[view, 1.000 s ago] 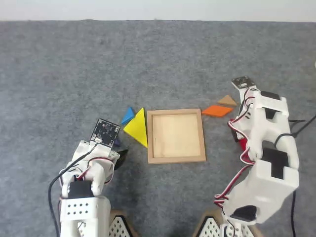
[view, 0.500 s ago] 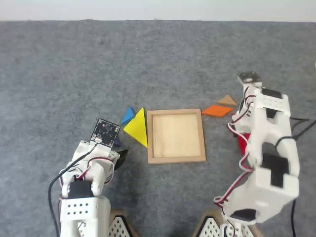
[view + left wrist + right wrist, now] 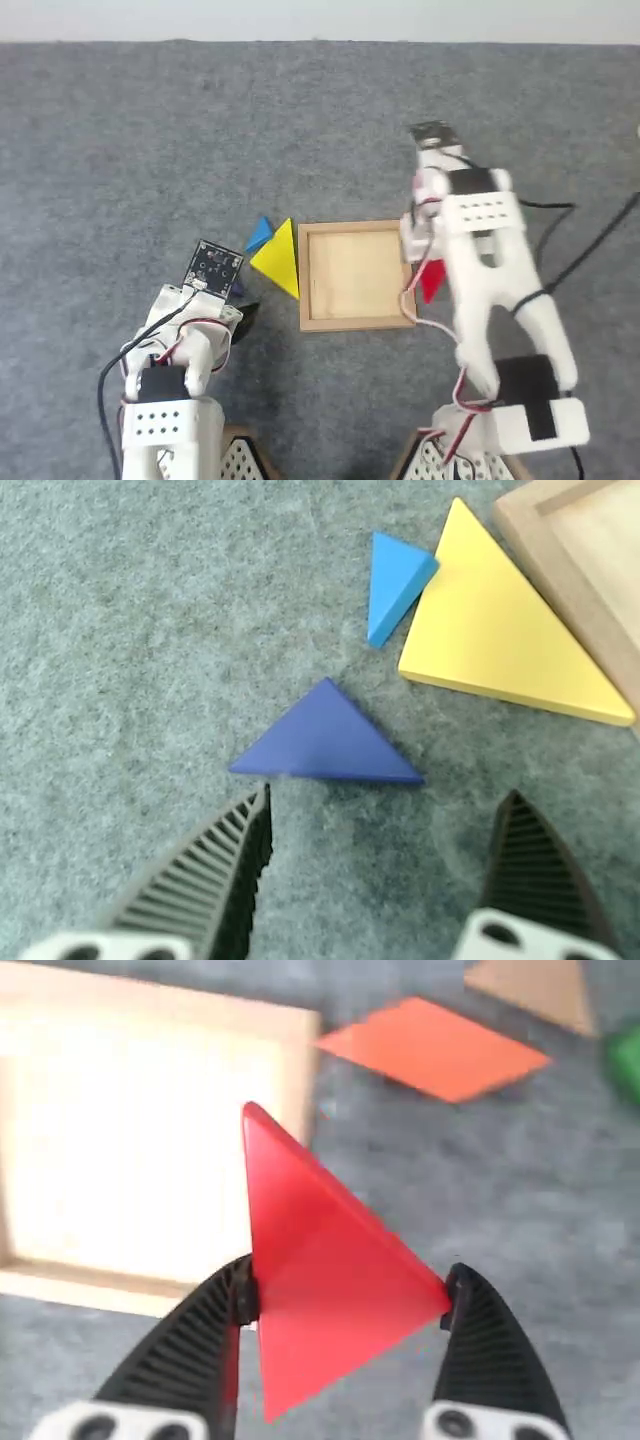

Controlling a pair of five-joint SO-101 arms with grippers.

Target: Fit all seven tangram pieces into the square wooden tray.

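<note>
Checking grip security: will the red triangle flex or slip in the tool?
Probably rigid: the red triangle shows flat faces and crisp edges in the right tool. It could pivot, being pinched at just two points.

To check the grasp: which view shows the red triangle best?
The right wrist view: the red triangle is large there, held in the right gripper. The high view gives a red sliver beside the wooden tray, under the right arm. The left wrist view faces the dark blue triangle.

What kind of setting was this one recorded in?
Likely a robotics test bench: a grey carpet-like mat, a small left arm and right arm, a wooden tray with tangram pieces beside it.
</note>
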